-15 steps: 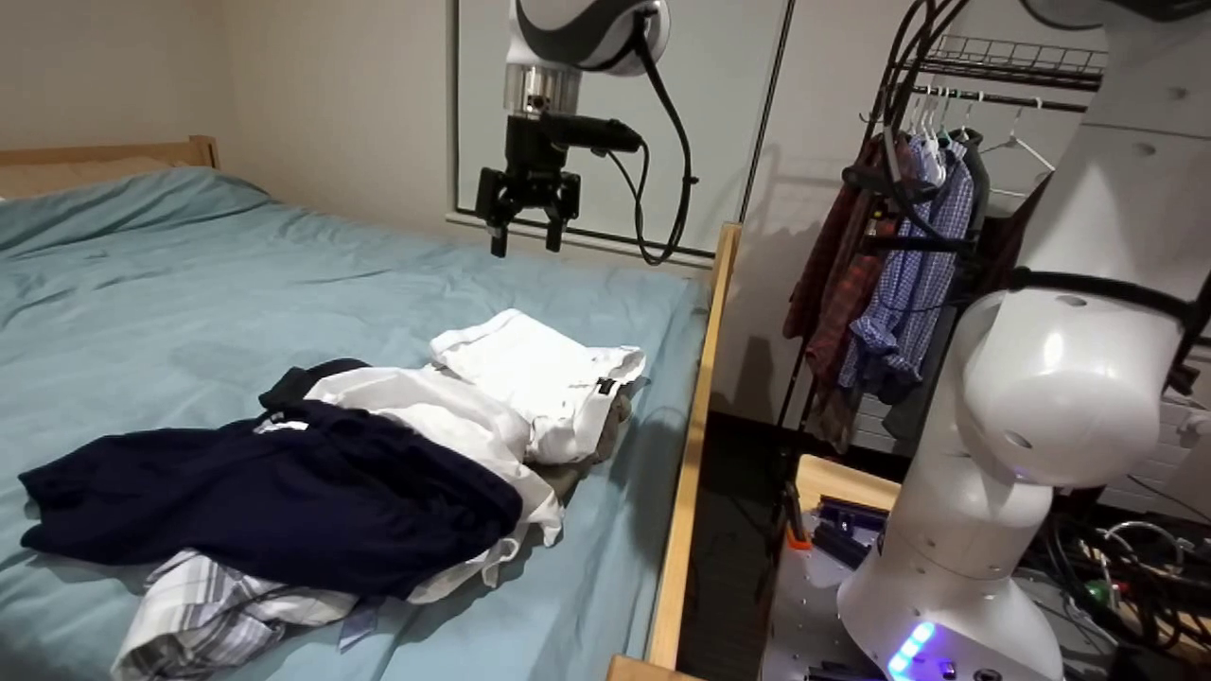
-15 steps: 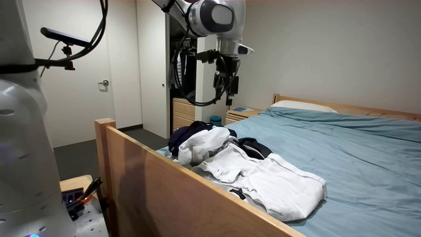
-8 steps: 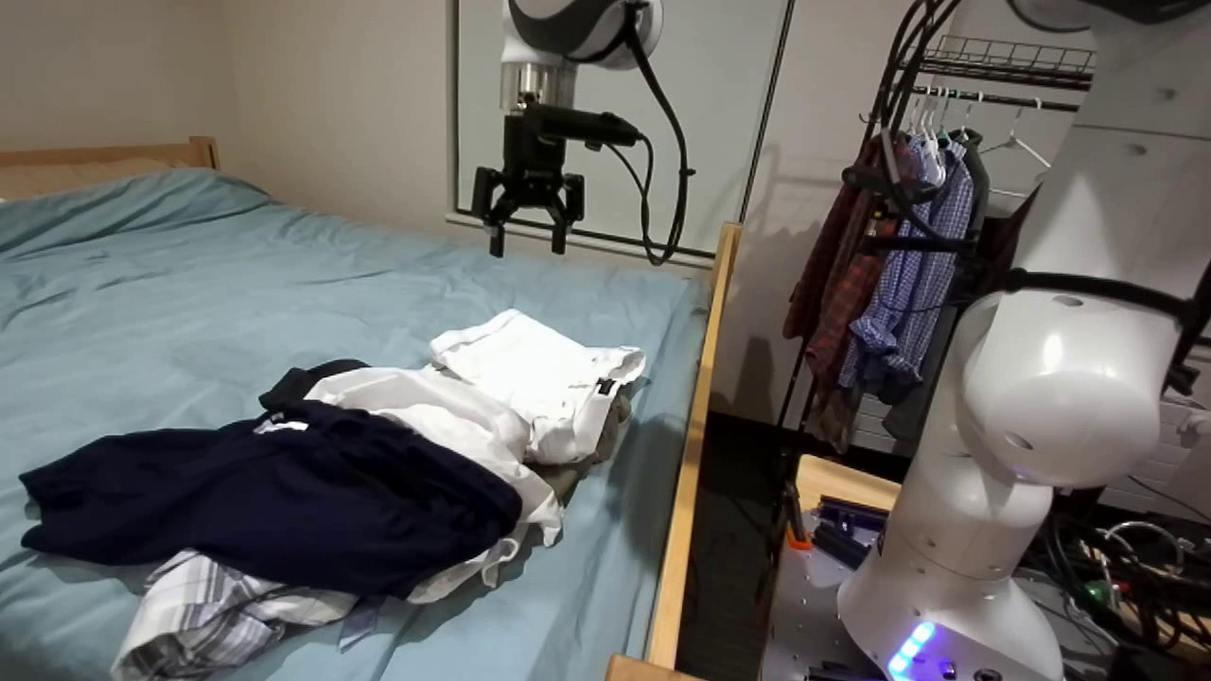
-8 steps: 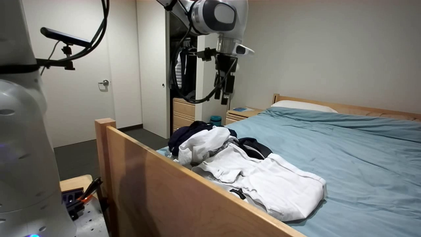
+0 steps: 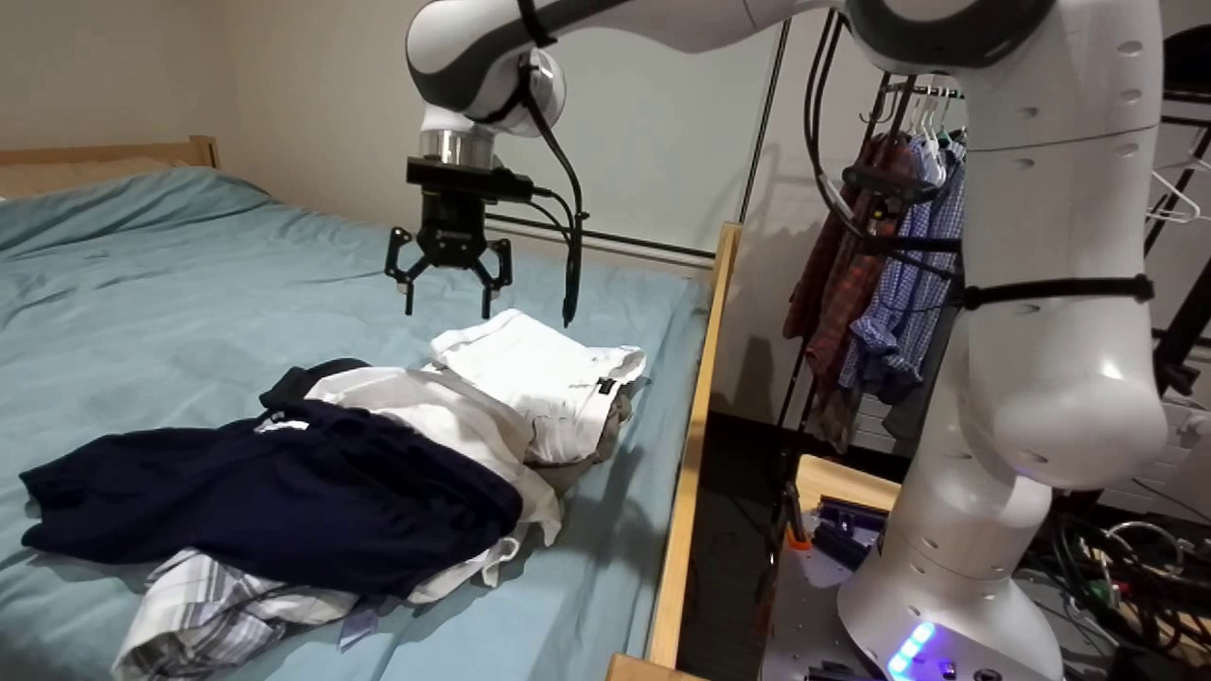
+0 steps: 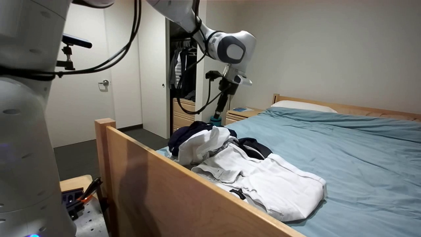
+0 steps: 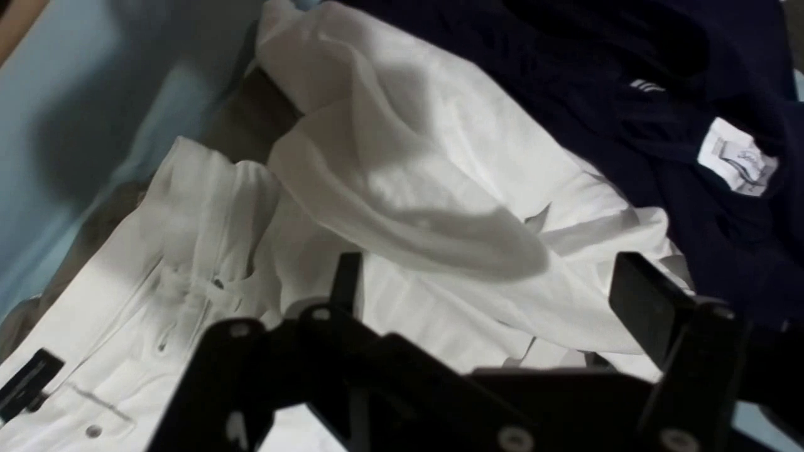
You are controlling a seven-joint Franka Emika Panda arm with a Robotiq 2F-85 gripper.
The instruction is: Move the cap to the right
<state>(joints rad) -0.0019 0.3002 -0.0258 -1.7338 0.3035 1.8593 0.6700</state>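
No cap can be made out in any view. A pile of clothes lies on the bed: a white garment (image 5: 426, 407), folded white trousers (image 5: 539, 378) and a navy garment (image 5: 284, 492). A black item (image 5: 303, 378) sits at the pile's edge and also shows in an exterior view (image 6: 253, 147); I cannot tell what it is. My gripper (image 5: 447, 310) is open and empty, pointing down above the pile. In the wrist view my gripper's fingers (image 7: 494, 276) are spread over the white garment (image 7: 440, 157), with the navy garment (image 7: 603, 88) beyond them.
A wooden bed board (image 6: 184, 184) stands between my base and the pile. The bed (image 6: 345, 144) extends beyond the clothes. A plaid garment (image 5: 203, 615) sticks out under the navy one. A clothes rack (image 5: 889, 274) stands behind my arm.
My arm has reached out and down, bringing the gripper lower and closer to the clothes. The gripper has turned and its fingers are still wide open. The clothes have not moved.
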